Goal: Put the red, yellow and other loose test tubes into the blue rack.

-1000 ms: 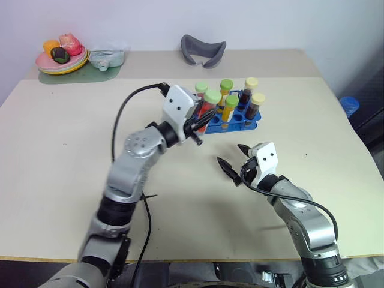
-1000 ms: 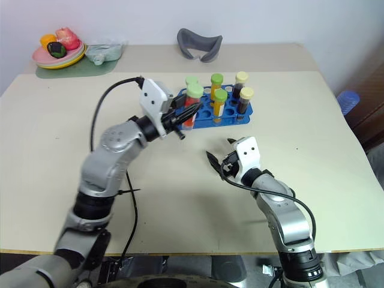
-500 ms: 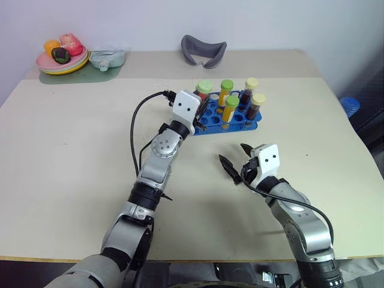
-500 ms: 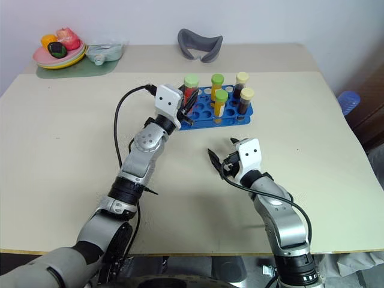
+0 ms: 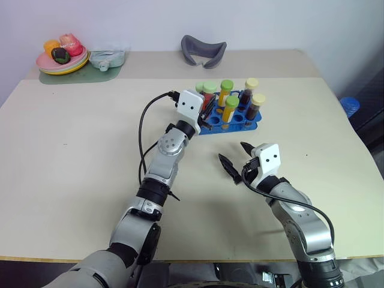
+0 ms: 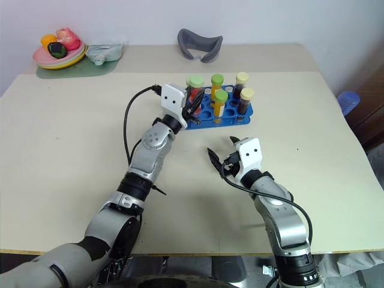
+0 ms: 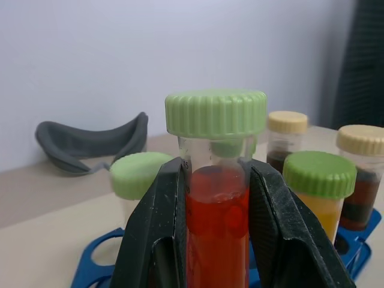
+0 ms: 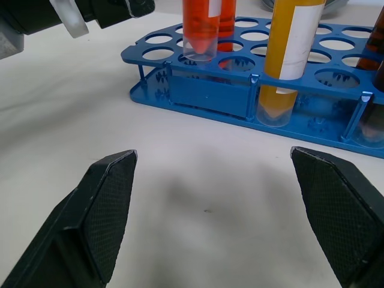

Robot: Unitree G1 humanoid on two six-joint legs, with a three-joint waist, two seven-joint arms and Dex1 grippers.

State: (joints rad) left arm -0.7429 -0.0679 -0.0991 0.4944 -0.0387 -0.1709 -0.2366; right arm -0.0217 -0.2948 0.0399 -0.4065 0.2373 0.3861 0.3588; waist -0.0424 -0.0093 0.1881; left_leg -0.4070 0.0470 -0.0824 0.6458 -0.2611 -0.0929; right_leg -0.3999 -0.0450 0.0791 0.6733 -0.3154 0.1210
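The left gripper (image 7: 216, 240) is clamping a green-capped red test tube (image 7: 216, 222) over the blue rack (image 8: 207, 99) near the table's far edge — capped tubes crowding round. The right gripper (image 8: 216, 210) is hanging wide open, empty.

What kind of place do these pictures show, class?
Probably a lab-style practice table set up in an ordinary room: a blue rack of capped test tubes, yet also a plate of toy food against a plain wall.

Rack (image 5: 235, 123) mid-table (image 5: 72, 156), w/ tubes (image 5: 230, 110) in it; plate (image 5: 60, 63) far left.
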